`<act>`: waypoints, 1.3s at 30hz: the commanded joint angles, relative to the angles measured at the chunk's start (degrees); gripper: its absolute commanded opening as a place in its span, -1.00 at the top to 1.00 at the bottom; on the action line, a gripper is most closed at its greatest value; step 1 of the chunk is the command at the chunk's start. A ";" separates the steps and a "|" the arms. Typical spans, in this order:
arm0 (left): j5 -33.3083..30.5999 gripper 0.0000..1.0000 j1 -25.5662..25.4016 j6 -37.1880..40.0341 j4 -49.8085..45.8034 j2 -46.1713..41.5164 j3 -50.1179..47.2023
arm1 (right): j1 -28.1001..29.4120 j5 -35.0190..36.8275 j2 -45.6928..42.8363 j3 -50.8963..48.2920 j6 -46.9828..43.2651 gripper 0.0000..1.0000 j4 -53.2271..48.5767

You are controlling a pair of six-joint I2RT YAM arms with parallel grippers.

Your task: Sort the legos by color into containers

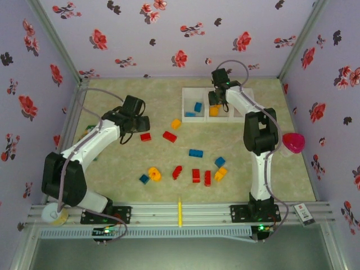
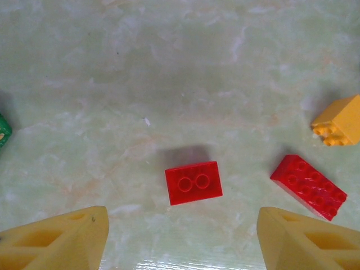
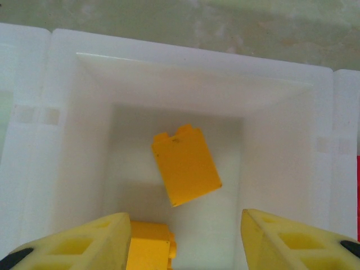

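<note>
The step in hand was a drop-off on one side and an approach on the other. The right gripper (image 3: 185,220) hung over the middle bin (image 3: 169,62) of the white row, its jaws released and with nothing between them. An orange brick (image 3: 185,166) lay tilted on the bin floor beneath, and a second orange brick (image 3: 149,245) sat close by the left finger. In the overhead view, the left bin (image 1: 188,95) held blue bricks (image 1: 197,107). The left gripper (image 2: 181,219) hovered well above the surface with its yellow fingers (image 2: 62,242) spread wide, grasping nothing. A small red brick (image 2: 193,183) lay flat on the surface (image 2: 180,67) just ahead of the gap, apart from both fingers. A long red brick (image 2: 308,187) lay near it on the right. Other loose bricks were scattered across the middle of the surface, among them a blue one (image 1: 196,152). By my judgement, the next move called for the left gripper to advance slightly, descend squarely over the small red brick and close on its sides. The right arm would not need to lift clear of the row first, since the small red brick lay away from it.
</note>
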 commanded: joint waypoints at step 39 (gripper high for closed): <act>3.53 -0.32 0.33 0.26 4.21 22.82 4.82 | 3.81 1.08 -37.19 -33.58 5.52 -0.25 2.84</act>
